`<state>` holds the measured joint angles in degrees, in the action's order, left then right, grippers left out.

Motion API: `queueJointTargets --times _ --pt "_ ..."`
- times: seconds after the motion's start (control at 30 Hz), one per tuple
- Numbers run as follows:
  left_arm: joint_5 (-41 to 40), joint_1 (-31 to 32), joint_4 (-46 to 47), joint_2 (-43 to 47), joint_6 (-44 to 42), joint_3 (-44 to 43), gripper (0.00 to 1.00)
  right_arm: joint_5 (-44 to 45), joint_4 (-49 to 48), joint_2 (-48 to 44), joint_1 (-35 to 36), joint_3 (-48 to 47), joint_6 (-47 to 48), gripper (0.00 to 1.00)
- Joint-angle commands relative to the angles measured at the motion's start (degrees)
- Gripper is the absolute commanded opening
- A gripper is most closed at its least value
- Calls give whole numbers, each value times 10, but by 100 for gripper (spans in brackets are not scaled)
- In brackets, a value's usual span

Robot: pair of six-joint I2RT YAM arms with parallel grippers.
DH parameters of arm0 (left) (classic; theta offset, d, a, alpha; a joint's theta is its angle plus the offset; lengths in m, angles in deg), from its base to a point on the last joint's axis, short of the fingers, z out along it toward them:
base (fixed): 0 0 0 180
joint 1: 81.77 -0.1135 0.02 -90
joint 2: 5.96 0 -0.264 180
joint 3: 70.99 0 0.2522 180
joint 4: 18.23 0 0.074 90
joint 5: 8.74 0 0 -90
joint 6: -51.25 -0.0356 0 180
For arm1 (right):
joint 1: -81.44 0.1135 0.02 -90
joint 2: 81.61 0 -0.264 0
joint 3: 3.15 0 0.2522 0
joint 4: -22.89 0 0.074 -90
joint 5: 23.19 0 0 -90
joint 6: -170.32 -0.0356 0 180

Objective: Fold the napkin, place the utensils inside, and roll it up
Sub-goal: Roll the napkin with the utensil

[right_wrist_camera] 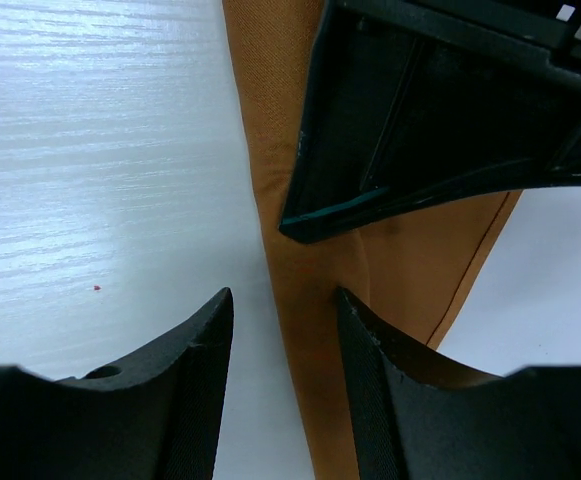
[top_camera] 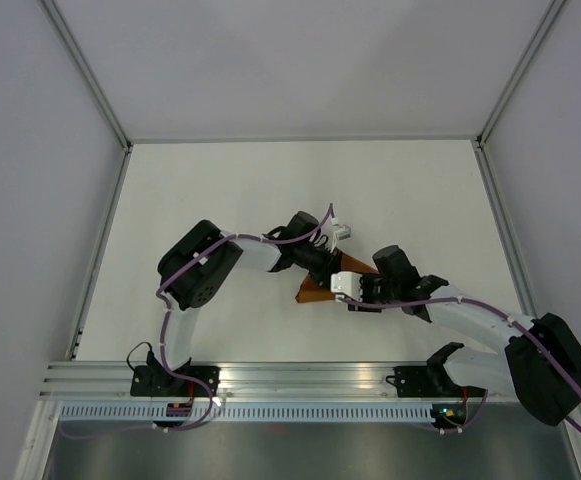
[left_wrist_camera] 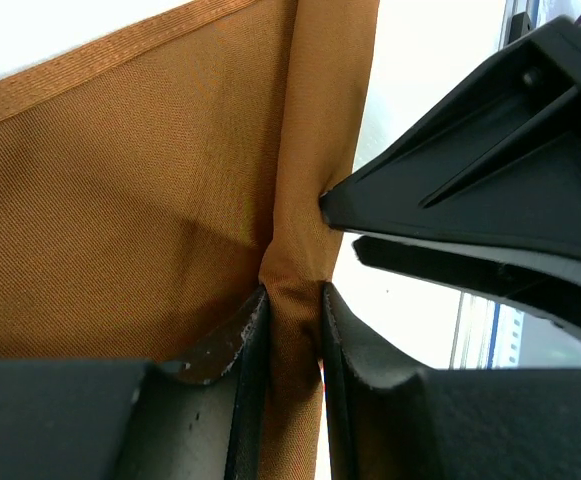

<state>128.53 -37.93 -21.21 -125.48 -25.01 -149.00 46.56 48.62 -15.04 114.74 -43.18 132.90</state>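
The rust-orange napkin (top_camera: 315, 291) lies mid-table, mostly hidden under both grippers. In the left wrist view the napkin (left_wrist_camera: 120, 200) shows a stitched hem and a narrow raised fold. My left gripper (left_wrist_camera: 292, 297) is shut on that fold; it also shows in the top view (top_camera: 332, 266). My right gripper (right_wrist_camera: 282, 295) is open, and a strip of the napkin (right_wrist_camera: 410, 260) runs between its fingers, close to the right finger (right_wrist_camera: 370, 350). It faces the left gripper (top_camera: 355, 284) closely. The utensils are out of view.
The white table (top_camera: 220, 190) stretches around the napkin, walled by grey panels left, right and back. An aluminium rail (top_camera: 300, 375) runs along the near edge. The two grippers stand very close, fingers almost touching.
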Motion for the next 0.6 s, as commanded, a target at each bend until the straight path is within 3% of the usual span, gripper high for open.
queueJointTargets --times 0.0,0.23,0.33,0.37,0.4,0.57 --pt "-59 1 -125 -55 -11 20 2 34 -47 12 16 14 13 52" --pt "-38 -2 -145 -55 -25 10 5 50 -50 36 26 33 37 45" --pt "-19 -5 -144 -53 -27 6 12 54 -28 44 26 27 44 34" --pt "-15 -8 -144 -50 -29 5 14 54 -26 44 26 25 45 23" --pt "-8 -9 -142 -44 -30 5 20 56 -19 44 26 24 49 22" --pt "-13 -25 -132 -5 -20 8 27 46 47 64 26 -10 56 12"
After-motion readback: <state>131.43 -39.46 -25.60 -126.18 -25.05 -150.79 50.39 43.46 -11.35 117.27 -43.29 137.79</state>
